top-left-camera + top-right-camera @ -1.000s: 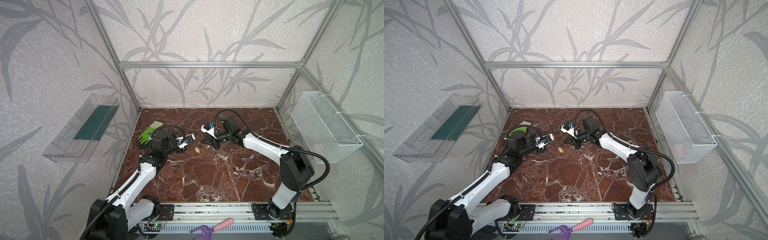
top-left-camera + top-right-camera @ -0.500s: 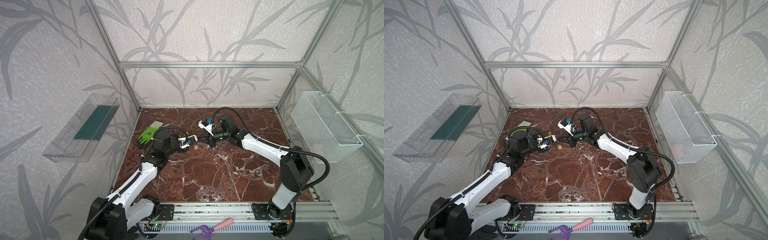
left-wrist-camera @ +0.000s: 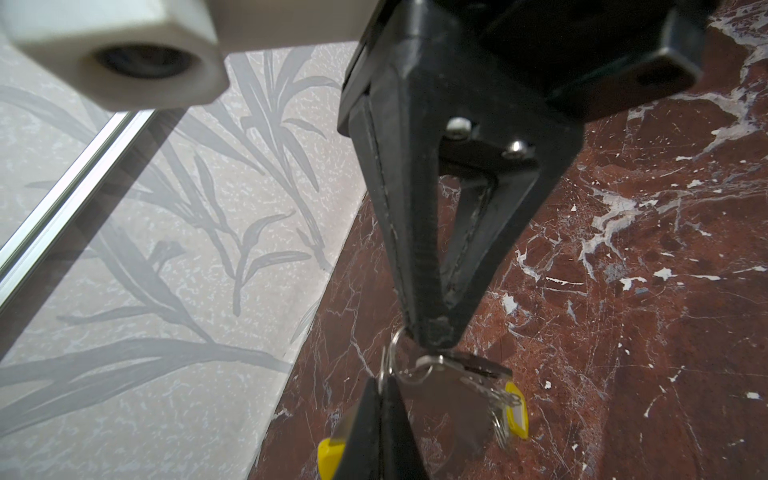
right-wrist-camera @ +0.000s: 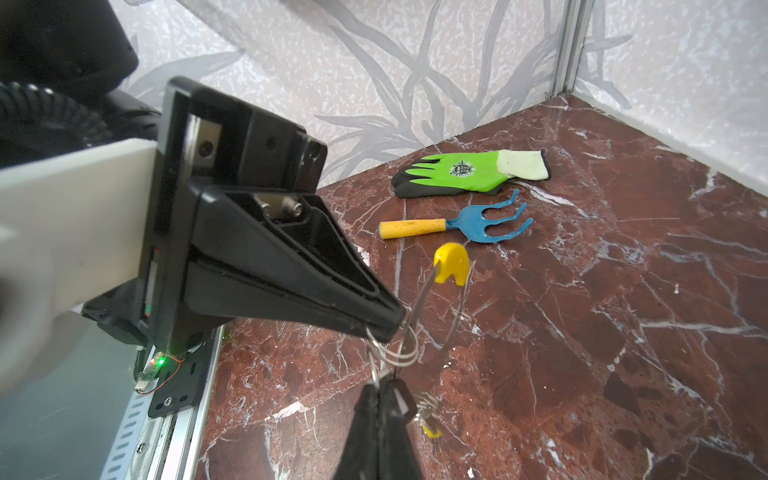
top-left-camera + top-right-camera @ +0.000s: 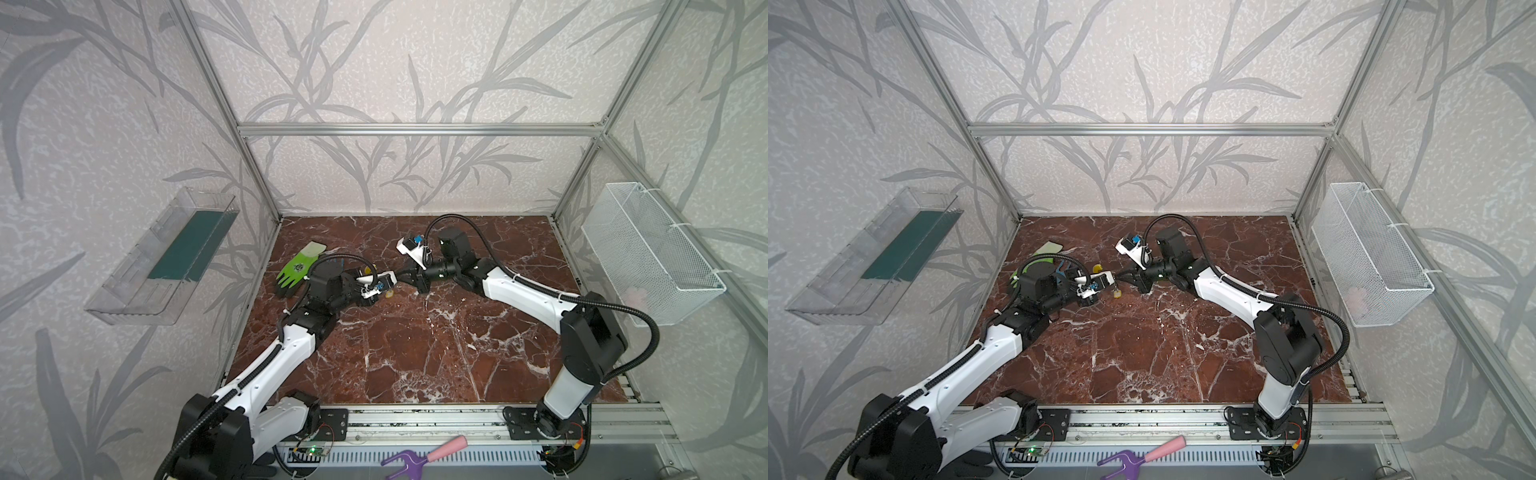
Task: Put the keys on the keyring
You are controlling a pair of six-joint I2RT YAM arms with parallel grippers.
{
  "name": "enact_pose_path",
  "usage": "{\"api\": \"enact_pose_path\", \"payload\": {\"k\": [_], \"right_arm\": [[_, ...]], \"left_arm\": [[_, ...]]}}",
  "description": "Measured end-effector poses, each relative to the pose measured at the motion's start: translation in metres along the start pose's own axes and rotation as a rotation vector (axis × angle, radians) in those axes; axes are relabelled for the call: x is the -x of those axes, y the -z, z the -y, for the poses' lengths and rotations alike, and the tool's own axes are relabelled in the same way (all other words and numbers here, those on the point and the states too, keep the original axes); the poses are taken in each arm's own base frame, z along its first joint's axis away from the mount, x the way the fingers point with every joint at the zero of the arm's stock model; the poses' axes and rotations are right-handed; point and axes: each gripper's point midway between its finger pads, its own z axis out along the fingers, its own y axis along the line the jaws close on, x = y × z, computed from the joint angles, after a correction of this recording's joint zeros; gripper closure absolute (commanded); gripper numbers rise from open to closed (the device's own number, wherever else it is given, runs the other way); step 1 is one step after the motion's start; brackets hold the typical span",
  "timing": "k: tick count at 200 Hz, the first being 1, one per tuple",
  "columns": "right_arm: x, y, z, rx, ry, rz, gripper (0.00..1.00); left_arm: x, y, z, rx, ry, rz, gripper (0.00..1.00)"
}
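red-brown marble tabletop (image 5: 415,353) inside leaf-patterned walls. both arms meet tip to tip above its far left-centre. the left end effector (image 4: 386,328) is fully closed, pinching the thin wire of the keyring (image 4: 451,266). the right end effector (image 3: 432,338) is closed too, gripping the keys (image 3: 457,395) at their small ring, with the yellow tag (image 3: 515,411) dangling. a green glove (image 4: 465,172) and a blue hand rake (image 4: 478,224) lie to the left.
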Motion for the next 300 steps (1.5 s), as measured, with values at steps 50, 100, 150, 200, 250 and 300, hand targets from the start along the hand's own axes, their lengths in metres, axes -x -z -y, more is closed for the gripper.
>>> {"api": "enact_pose_path", "payload": {"k": [50, 100, 150, 200, 250, 300], "right_arm": [[0.006, 0.002, 0.004, -0.027, 0.003, -0.006, 1.0], [-0.008, 0.008, 0.006, -0.068, 0.087, -0.082, 1.0], [-0.006, 0.012, 0.005, -0.094, 0.138, -0.095, 1.0], [-0.004, 0.007, 0.003, -0.112, 0.158, -0.091, 1.0], [0.002, 0.005, 0.003, -0.117, 0.164, -0.071, 1.0], [0.004, 0.003, 0.002, -0.13, 0.154, -0.065, 1.0]], "left_arm": [[-0.007, 0.0, 0.006, -0.019, -0.006, -0.038, 1.0], [-0.008, 0.0, 0.006, -0.023, 0.016, -0.052, 1.0], [0.002, 0.0, -0.001, -0.023, 0.073, -0.033, 1.0], [0.001, -0.003, 0.006, -0.067, 0.124, -0.031, 1.0], [-0.001, -0.005, 0.008, -0.08, 0.148, -0.039, 1.0], [0.002, -0.006, 0.005, -0.075, 0.152, -0.035, 1.0]]}}
